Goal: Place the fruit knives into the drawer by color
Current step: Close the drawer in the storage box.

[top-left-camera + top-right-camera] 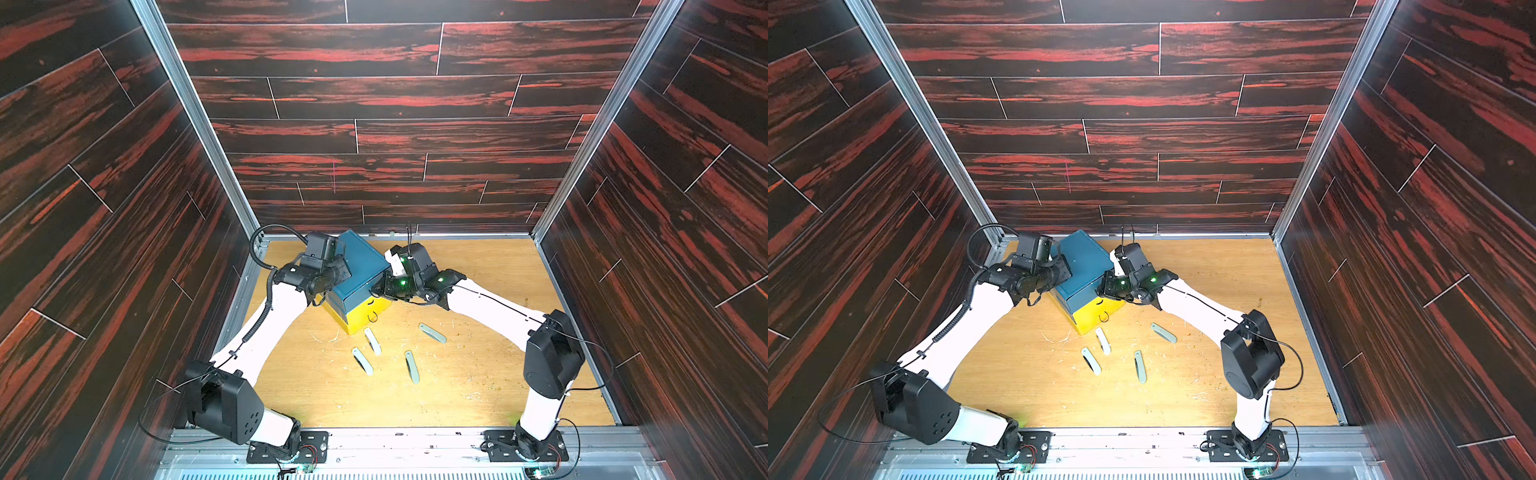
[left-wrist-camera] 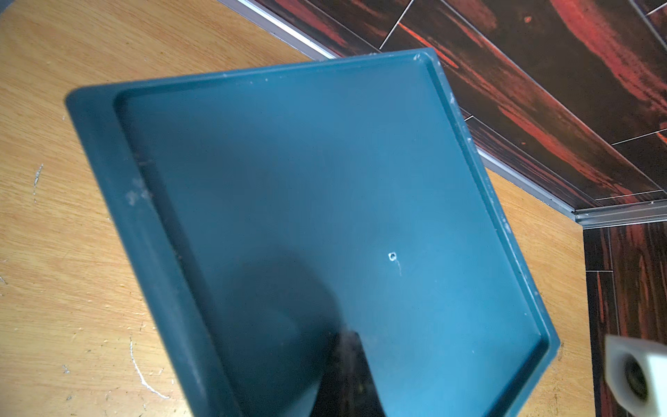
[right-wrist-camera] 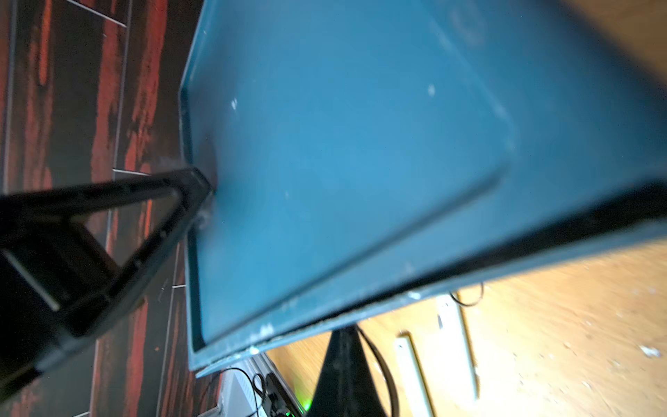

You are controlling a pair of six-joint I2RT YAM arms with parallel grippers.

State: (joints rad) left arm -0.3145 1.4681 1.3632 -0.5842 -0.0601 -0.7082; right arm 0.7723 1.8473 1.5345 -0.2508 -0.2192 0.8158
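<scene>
- Left wrist view: the left pincer (image 2: 345,364) has its fingers pressed together, tip down on the teal top of the drawer (image 2: 325,180) chest. It pinches nothing.
- Right wrist view: the right pincer (image 3: 341,361) is also pressed together, at the chest's front edge just under the top. A thin black loop runs beside it; I cannot tell whether it is caught.
- In both top views the chest stands at the back of the tabletop (image 1: 478,374), turned so its fronts face the right arm's side.
- Four fruit knives (image 1: 372,340) are in view, lying flat on the robot's side of the chest, apart from both pincers. Two paler ones lie near the yellow corner. A grey-green knife (image 1: 412,366) lies further toward the robot, and a second grey-green knife (image 1: 432,333) lies toward the right arm. No others are in view.
- Their long axes run roughly away from the robot, slightly fanned.
- Judgement: a drawer would slide out toward the knives. The right pincer is nearer both the front and the knives, and the left suits bracing.
</scene>
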